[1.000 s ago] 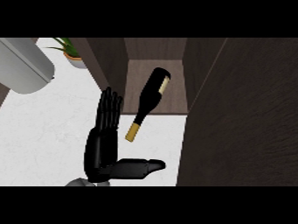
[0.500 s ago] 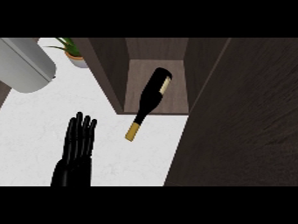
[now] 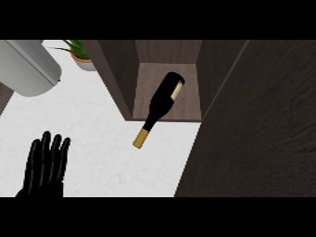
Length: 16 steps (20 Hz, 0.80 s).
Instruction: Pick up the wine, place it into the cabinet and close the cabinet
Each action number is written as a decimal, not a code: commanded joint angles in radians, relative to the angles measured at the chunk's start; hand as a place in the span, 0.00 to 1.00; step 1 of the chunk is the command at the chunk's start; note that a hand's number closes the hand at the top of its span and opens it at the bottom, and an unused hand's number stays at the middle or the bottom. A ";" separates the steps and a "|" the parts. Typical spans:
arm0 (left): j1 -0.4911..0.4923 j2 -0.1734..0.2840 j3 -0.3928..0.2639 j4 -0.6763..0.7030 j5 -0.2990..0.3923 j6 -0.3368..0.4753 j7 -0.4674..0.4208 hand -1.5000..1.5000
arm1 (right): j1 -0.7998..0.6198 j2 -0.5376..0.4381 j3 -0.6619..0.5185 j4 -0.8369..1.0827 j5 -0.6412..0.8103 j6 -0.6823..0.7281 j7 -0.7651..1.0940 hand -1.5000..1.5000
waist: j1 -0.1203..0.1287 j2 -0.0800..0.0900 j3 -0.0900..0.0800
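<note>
The wine bottle [image 3: 161,102] is dark with a gold-capped neck. It lies on its side, body on the floor of the open cabinet [image 3: 167,74] and neck sticking out over the white counter [image 3: 98,125]. My left hand [image 3: 45,170] shows at the lower left, open with fingers straight, well apart from the bottle. The dark cabinet door [image 3: 269,129] stands open at the right and fills that side of the view. My right hand does not show.
A grey rounded appliance [image 3: 20,65] sits at the upper left. A small potted plant [image 3: 80,55] stands behind it beside the cabinet's left wall. Dark wood borders the counter at the far left.
My left hand has drawn back down and to the left, away from the bottle. The bottle has stayed lying half inside the cabinet.
</note>
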 commanded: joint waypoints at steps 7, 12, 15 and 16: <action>0.132 0.130 0.166 -0.077 0.118 -0.155 -0.040 0.00 | -0.209 0.221 0.326 0.062 0.063 -0.145 0.186 1.00 | 0.027 0.000 -0.003; 0.205 0.181 0.258 -0.070 0.197 -0.259 -0.055 0.00 | -0.396 0.225 0.381 0.109 0.089 -0.363 0.224 1.00 | 0.024 0.000 -0.003; 0.237 0.205 0.312 -0.077 0.238 -0.325 -0.072 0.00 | -0.555 0.226 0.349 0.246 0.072 -0.482 0.187 1.00 | 0.040 0.005 -0.002; 0.231 0.212 0.323 -0.091 0.242 -0.308 -0.047 0.00 | -0.620 0.226 0.366 0.280 0.080 -0.522 0.187 1.00 | 0.031 0.005 0.000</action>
